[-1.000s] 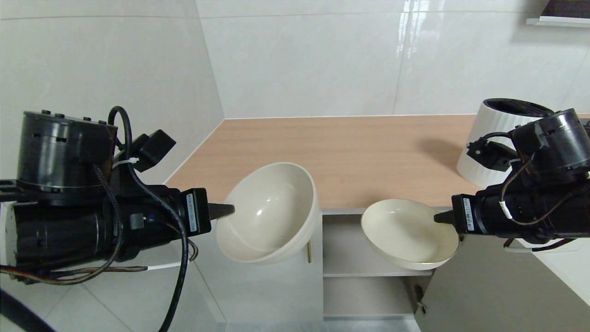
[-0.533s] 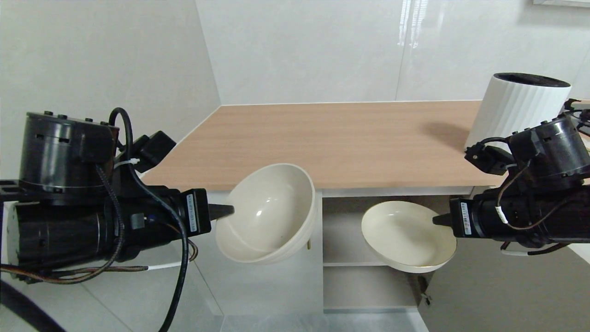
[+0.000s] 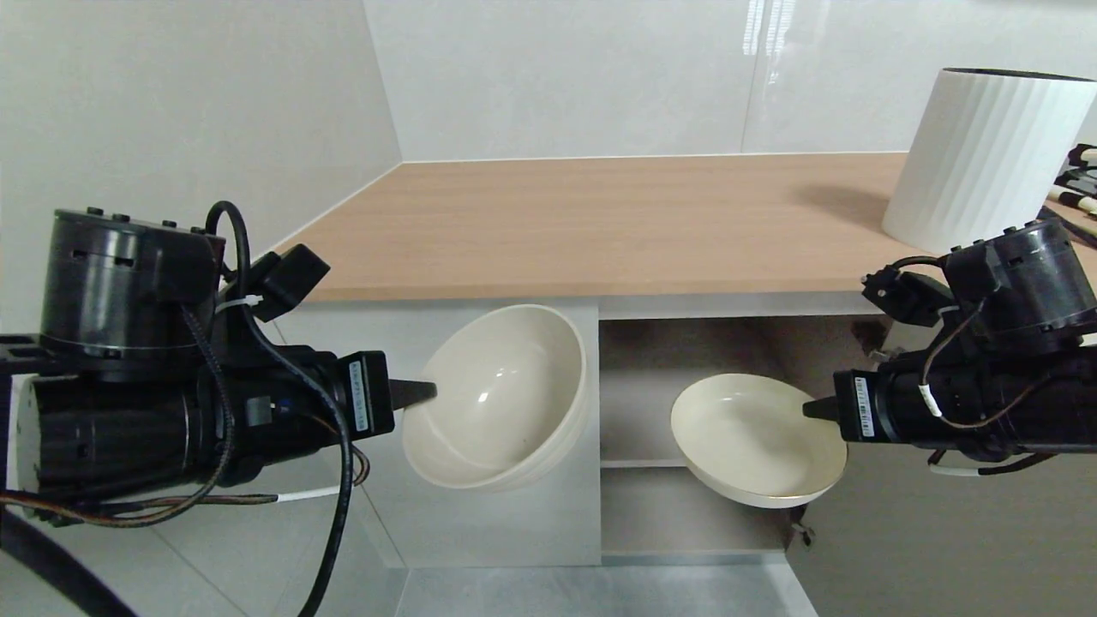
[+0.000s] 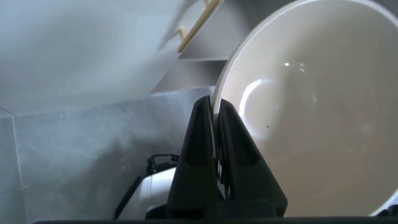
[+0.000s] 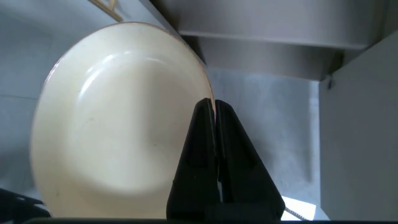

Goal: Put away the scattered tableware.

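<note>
Bowl [image 3: 497,398] is clamped by its left rim in the left gripper [image 3: 420,392] and plate [image 3: 754,437] by its right rim in the right gripper [image 3: 814,410], both held apart before the open cabinet [image 3: 638,514] beneath the countertop [image 3: 600,231] edge.

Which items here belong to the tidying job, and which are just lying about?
Job: deep cream ceramic bowl, clamped by left gripper; shallow cream dish, clamped by right gripper; open white cabinet.
Lying about: white ribbed cylindrical container; wooden countertop.
</note>
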